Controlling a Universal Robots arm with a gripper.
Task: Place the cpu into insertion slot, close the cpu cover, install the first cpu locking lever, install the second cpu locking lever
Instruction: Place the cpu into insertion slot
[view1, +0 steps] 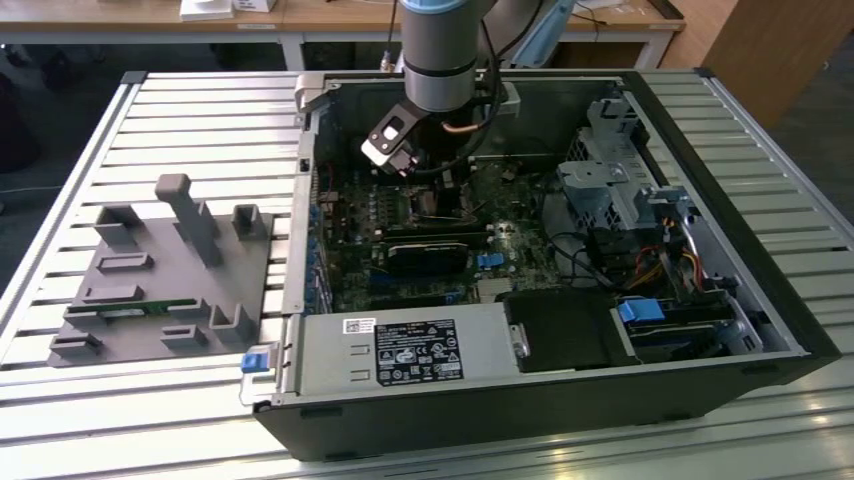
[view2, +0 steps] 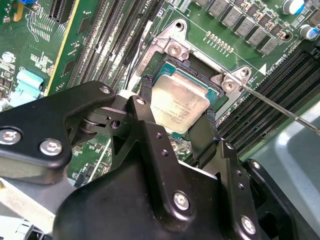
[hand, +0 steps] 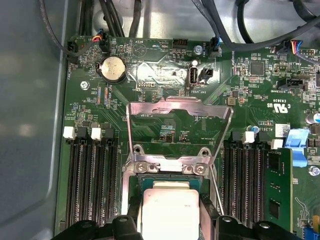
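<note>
The black two-fingered pincer (view2: 175, 117) is clenched on the cpu (view2: 177, 102), a small flat square chip with a dull silver-beige metal top; in both wrist views one dark finger (view2: 146, 107) presses each of two opposite edges of the chip (hand: 169, 205); the chip sits at the insertion slot (view2: 195, 70), a small square dark socket with a silvery metal rim directly under the pincer tips (whether it is fully seated cannot be told); just beyond the pincer, in the first wrist view, the cpu cover (hand: 180, 106), a thin silvery square metal frame with a central window, stands raised on its hinge at the slot's far edge (hand: 167, 167); a thin silvery wire lever (view2: 272, 104) runs outward from one corner of the slot, away from the pincer; rows of long black memory slots (hand: 92, 185) flank the pincer on either side of the green circuit board (hand: 100, 105); in the exterior view the pincer (view1: 427, 190) reaches down inside an open black computer case (view1: 534, 420) lying on a slatted metal desk (view1: 200, 110).
</note>
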